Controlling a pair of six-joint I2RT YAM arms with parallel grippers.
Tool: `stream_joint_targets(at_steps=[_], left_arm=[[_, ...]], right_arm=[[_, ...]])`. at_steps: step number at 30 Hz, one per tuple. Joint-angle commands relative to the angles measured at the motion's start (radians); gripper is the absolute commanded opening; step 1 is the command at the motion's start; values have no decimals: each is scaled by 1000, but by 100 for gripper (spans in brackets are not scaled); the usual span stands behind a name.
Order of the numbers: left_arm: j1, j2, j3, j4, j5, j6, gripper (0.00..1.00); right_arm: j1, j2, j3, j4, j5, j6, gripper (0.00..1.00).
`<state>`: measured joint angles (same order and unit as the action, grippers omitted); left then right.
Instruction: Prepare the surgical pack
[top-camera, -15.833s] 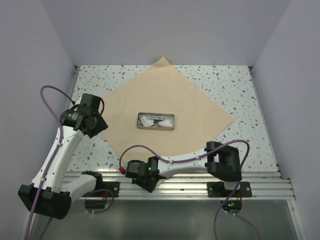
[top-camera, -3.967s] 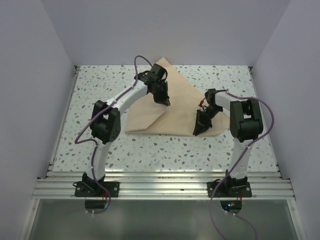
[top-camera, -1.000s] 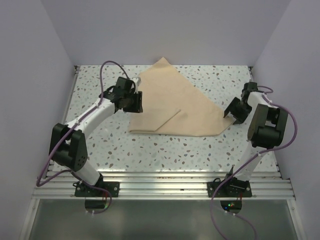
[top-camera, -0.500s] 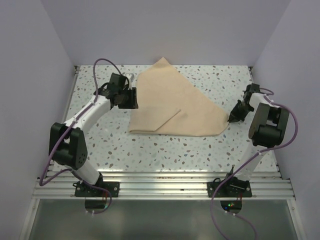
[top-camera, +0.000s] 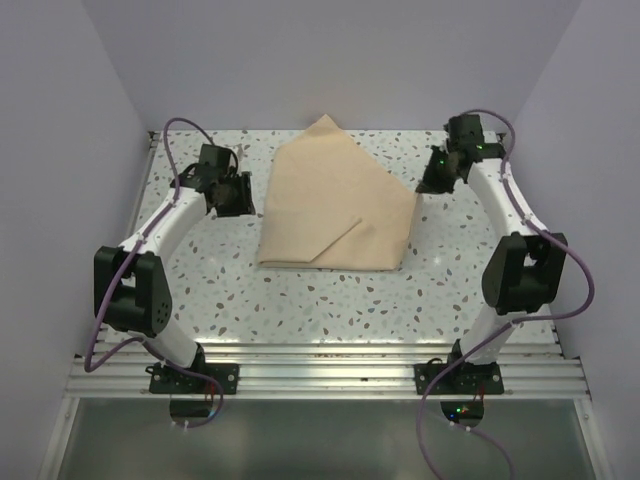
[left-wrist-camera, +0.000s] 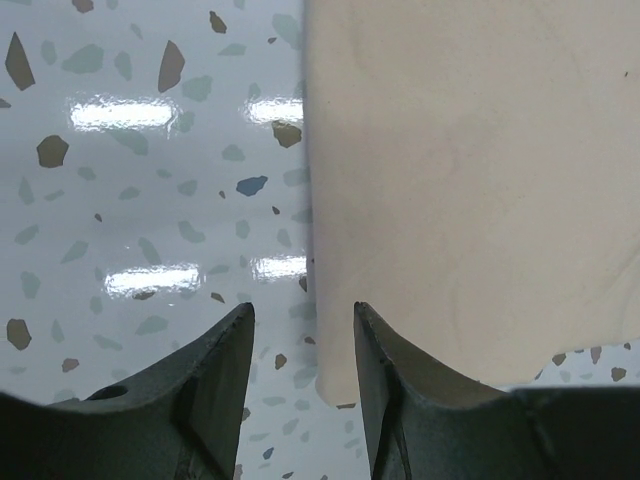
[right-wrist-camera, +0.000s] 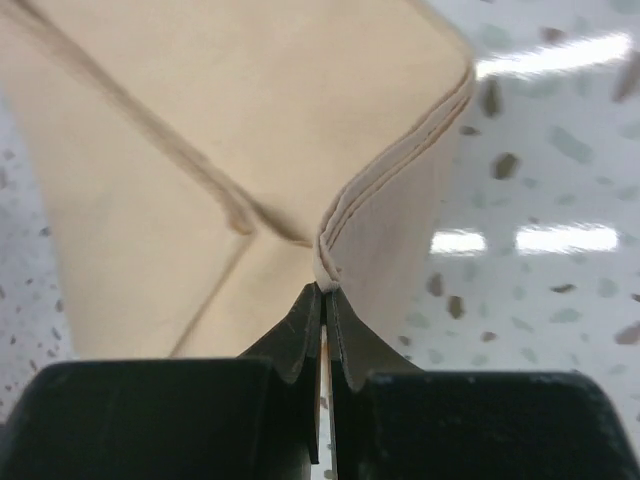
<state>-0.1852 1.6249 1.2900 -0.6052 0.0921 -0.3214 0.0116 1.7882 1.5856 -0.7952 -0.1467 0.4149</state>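
Note:
The surgical pack shows as a tan wrap sheet (top-camera: 330, 205) partly folded over itself on the speckled table. My right gripper (top-camera: 426, 184) is shut on the sheet's right corner and holds it lifted above the table at the back right. In the right wrist view the hemmed edge (right-wrist-camera: 330, 255) is pinched at the tips of the gripper (right-wrist-camera: 326, 285), with the sheet (right-wrist-camera: 200, 130) falling away below. My left gripper (top-camera: 242, 198) is open with nothing in it, just left of the sheet's left edge. In the left wrist view that edge of the sheet (left-wrist-camera: 470, 180) runs between the gripper's (left-wrist-camera: 303, 308) two fingers.
The white speckled tabletop (top-camera: 330, 290) stretches around the sheet. Lilac walls close in the left, back and right sides. An aluminium rail (top-camera: 320, 365) with both arm bases runs along the near edge. Purple cables loop off both arms.
My right gripper has shut on the sheet's right corner and carried it up, back and to the left, pulling that side in. My left gripper has drawn away leftwards, staying open.

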Motion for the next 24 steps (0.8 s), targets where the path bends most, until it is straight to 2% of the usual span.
stream_joint_targets(at_steps=[1, 4, 10, 16, 24], left_arm=[[26, -14, -15, -13, -63, -33, 48], [41, 4, -27, -30, -52, -48, 47], [47, 46, -44, -27, -58, -56, 46], [58, 73, -96, 13, -8, -97, 45], [59, 82, -198, 93, 49, -130, 42]], right_arm=[[158, -53, 111, -58, -14, 48, 0], [327, -10, 174, -13, -11, 91, 0], [531, 161, 351, 56, -30, 117, 0], [625, 362, 601, 40, -60, 121, 0], [674, 474, 732, 76, -113, 160, 0]])
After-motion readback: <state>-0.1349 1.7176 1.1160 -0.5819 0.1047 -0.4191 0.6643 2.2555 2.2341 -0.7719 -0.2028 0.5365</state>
